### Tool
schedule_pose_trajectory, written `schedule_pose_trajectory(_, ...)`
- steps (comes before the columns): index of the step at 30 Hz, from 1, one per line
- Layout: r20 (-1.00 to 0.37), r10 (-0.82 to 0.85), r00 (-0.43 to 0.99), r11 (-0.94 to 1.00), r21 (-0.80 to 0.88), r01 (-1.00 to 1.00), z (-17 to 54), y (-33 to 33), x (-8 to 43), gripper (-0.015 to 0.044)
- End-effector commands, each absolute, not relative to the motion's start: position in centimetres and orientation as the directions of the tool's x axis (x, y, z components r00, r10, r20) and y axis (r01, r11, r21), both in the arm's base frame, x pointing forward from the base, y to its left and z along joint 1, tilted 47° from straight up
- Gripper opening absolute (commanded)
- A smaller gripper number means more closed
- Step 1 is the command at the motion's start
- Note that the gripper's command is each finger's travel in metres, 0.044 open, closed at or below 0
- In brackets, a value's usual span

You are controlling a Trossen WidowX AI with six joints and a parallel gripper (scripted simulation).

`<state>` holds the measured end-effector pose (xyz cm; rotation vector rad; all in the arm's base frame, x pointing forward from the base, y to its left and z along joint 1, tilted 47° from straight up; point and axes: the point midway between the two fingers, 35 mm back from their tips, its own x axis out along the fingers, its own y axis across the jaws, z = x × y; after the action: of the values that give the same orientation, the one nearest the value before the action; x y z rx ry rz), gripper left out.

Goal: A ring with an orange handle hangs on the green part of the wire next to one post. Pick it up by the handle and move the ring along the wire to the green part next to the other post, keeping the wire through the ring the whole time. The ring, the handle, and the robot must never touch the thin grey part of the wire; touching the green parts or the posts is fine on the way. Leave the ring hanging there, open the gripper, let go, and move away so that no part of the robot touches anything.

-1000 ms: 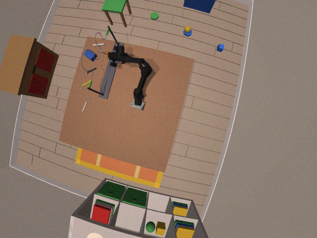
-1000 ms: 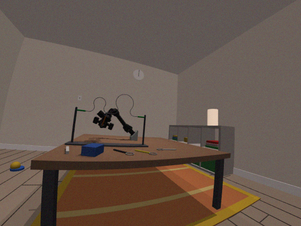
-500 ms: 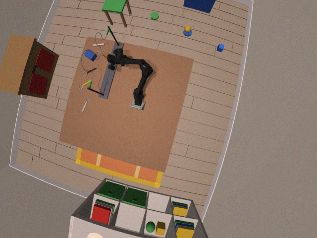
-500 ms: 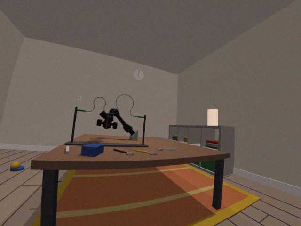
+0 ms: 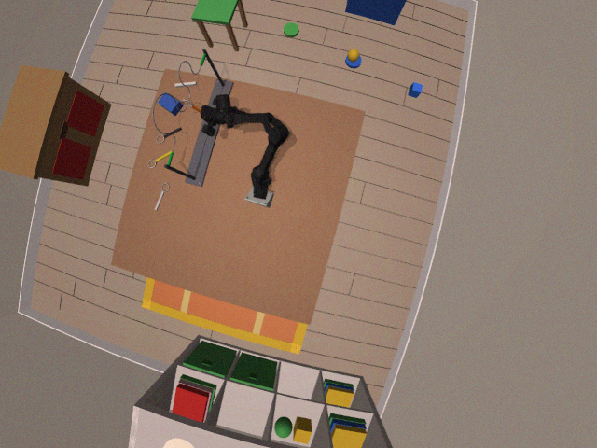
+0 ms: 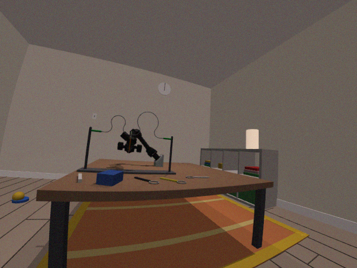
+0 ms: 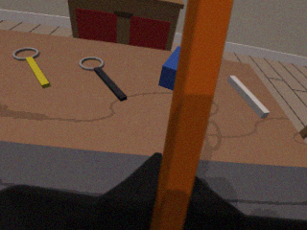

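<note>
Above the bar point(image 5: 201, 158) point(image 6: 126, 171) point(image 7: 72, 163), the jaws point(image 5: 201, 112) point(image 6: 129, 146) pinch the orange handle point(image 5: 196, 109) point(image 6: 130, 142) point(image 7: 194, 101). Its ring point(image 5: 186, 105) is at the wire's point(image 5: 153, 113) point(image 6: 147, 111) grey stretch, between the posts point(image 5: 213, 67) point(image 6: 87, 148) rising from the bar's ends; contact there is too small to tell. Across the bar from the arm's base point(image 5: 249, 198) point(image 6: 155, 164), a blue block point(image 5: 170, 104) point(image 6: 109, 177) point(image 7: 169, 74) rests on the desk point(image 5: 216, 241) point(image 6: 161, 194) point(image 7: 58, 105).

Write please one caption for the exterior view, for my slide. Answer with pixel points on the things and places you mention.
Gripper point(image 5: 196, 111) point(image 6: 129, 149) shut on the orange handle point(image 5: 197, 109) point(image 6: 130, 143) point(image 7: 192, 115), between two black posts.
</note>
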<state>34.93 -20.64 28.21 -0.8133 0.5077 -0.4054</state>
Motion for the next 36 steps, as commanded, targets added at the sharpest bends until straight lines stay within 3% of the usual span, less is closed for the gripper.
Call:
schedule_pose_trajectory(1, -0.275, -0.524, 0.806, 0.632, -0.76, 0.152, 27.7, -20.2, 34.9, -0.015)
schedule_pose_trajectory(18, -0.325, -0.489, 0.809, 0.727, -0.665, 0.173, 25.3, -17.9, 35.1, -0.015)
schedule_pose_trajectory(36, -0.436, -0.368, 0.821, 0.904, -0.375, 0.207, 22.4, -13.0, 35.7, -0.015)
